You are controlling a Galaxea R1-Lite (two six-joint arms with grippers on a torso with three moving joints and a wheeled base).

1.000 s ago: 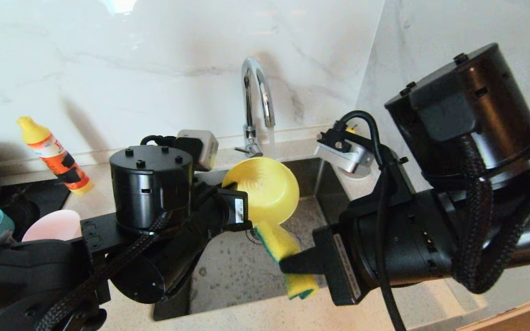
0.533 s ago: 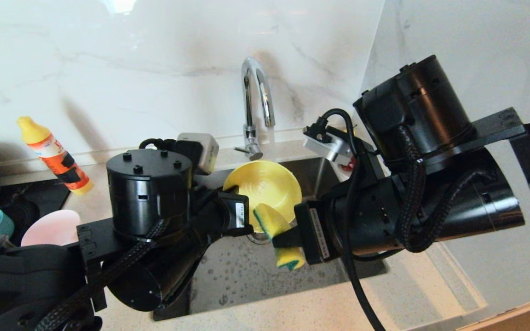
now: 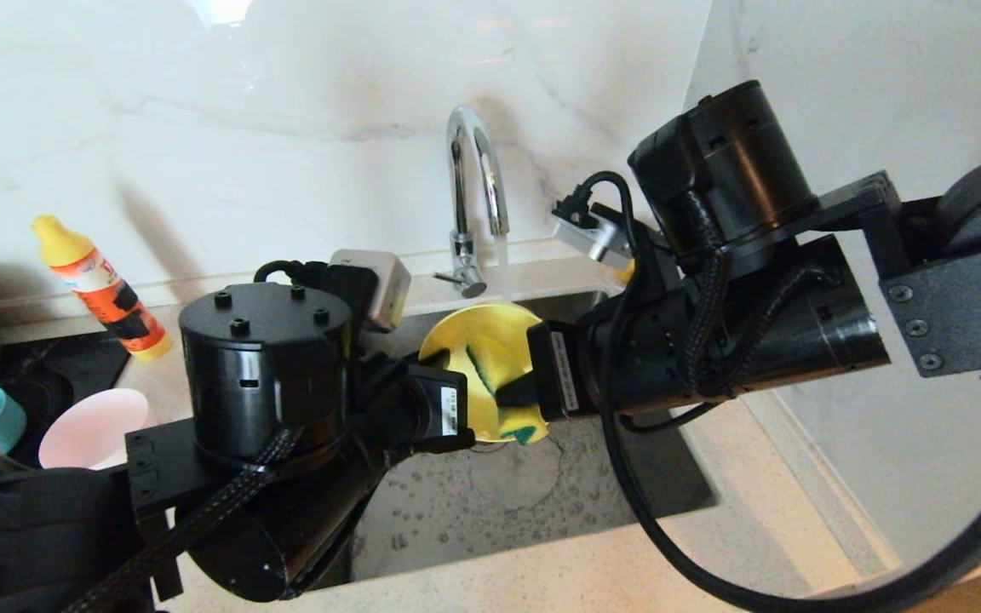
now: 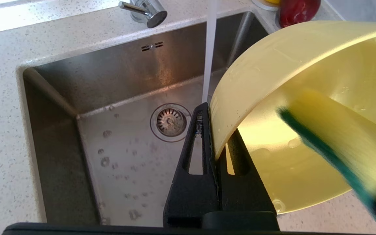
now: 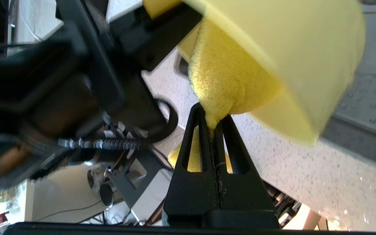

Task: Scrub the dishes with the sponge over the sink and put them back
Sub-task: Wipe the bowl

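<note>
While water runs into the sink point(image 4: 116, 81), left hand point(image 4: 209, 112) pinches the yellow bowl's point(image 3: 478, 358) rim above it; right hand point(image 5: 212, 122) pinches the sponge point(image 3: 499, 383) inside that bowl.

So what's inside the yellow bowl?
The sponge, pressed into the yellow bowl by the right gripper. A few water drops show too. The bowl's bottom behind the sponge is hidden.
</note>
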